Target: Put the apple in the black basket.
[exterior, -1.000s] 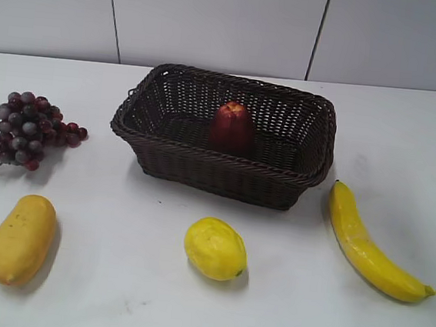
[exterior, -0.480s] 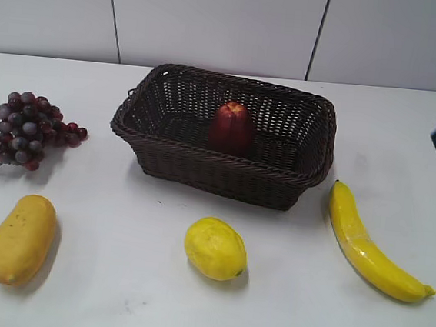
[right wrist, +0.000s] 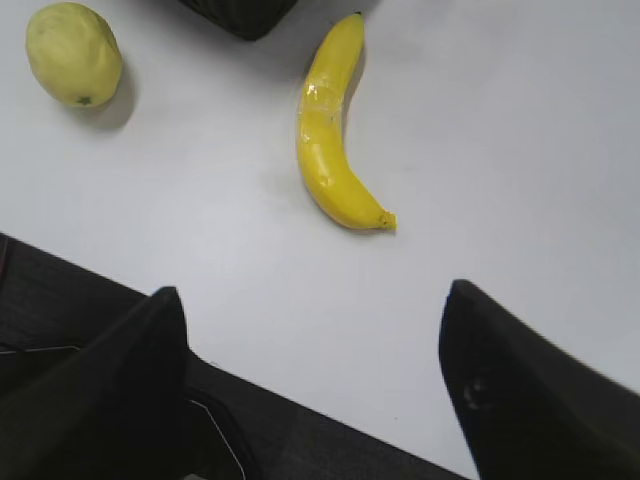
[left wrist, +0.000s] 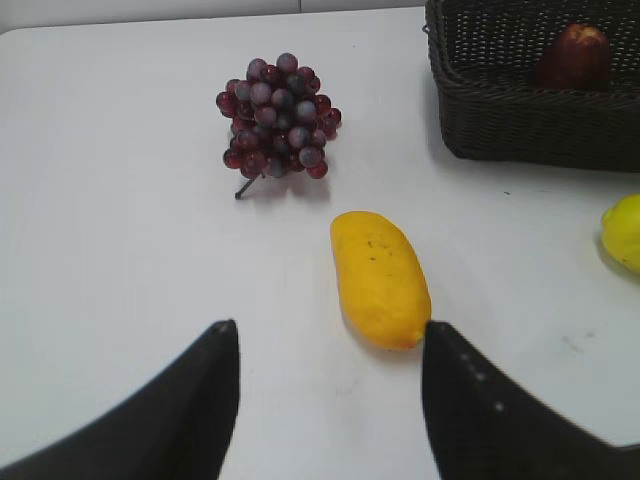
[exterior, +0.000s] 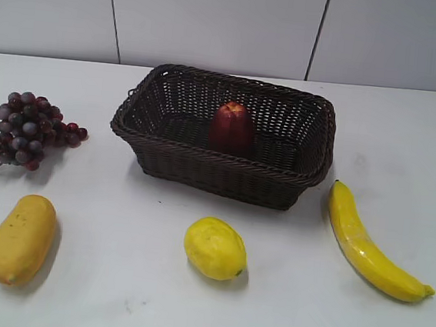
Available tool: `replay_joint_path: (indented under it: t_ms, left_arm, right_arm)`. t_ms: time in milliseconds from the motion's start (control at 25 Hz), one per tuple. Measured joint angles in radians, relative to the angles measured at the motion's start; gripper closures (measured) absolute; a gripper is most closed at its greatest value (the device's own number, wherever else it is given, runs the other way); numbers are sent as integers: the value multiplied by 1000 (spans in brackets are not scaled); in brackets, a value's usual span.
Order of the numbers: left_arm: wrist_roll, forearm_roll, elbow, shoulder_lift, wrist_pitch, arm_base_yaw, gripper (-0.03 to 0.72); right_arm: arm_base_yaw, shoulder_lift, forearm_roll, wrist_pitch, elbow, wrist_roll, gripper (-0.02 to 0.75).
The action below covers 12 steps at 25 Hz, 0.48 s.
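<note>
The dark red apple (exterior: 232,128) stands upright inside the black wicker basket (exterior: 202,170) at the table's middle back. It also shows in the left wrist view (left wrist: 573,56), in the basket (left wrist: 530,120) at the top right. My left gripper (left wrist: 330,335) is open and empty above the table, just before a yellow mango (left wrist: 378,277). My right gripper (right wrist: 315,300) is open and empty over the table's front edge, near a banana (right wrist: 330,125). Neither gripper shows in the exterior view.
A purple-red grape bunch (exterior: 25,128) lies at the left, the mango (exterior: 21,238) at the front left, a lemon (exterior: 215,248) at the front middle, and the banana (exterior: 368,244) at the right. The table's dark front edge (right wrist: 300,420) shows below the right gripper.
A dark part of the right arm showed at the exterior view's right edge half a second ago; it has gone out of view. The apple and basket have not moved.
</note>
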<state>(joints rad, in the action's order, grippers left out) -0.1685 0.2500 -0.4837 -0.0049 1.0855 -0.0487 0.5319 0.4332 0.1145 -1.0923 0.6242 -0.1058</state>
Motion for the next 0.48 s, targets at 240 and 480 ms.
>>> replay_joint_path:
  t_ms: [240, 480]
  left_arm:
    - [0, 0, 0, 0, 0, 0, 253]
    - [0, 0, 0, 0, 0, 0, 253]
  right_arm:
    - [0, -216, 0, 7, -105, 0, 145]
    - [0, -250, 0, 43, -127, 2, 146]
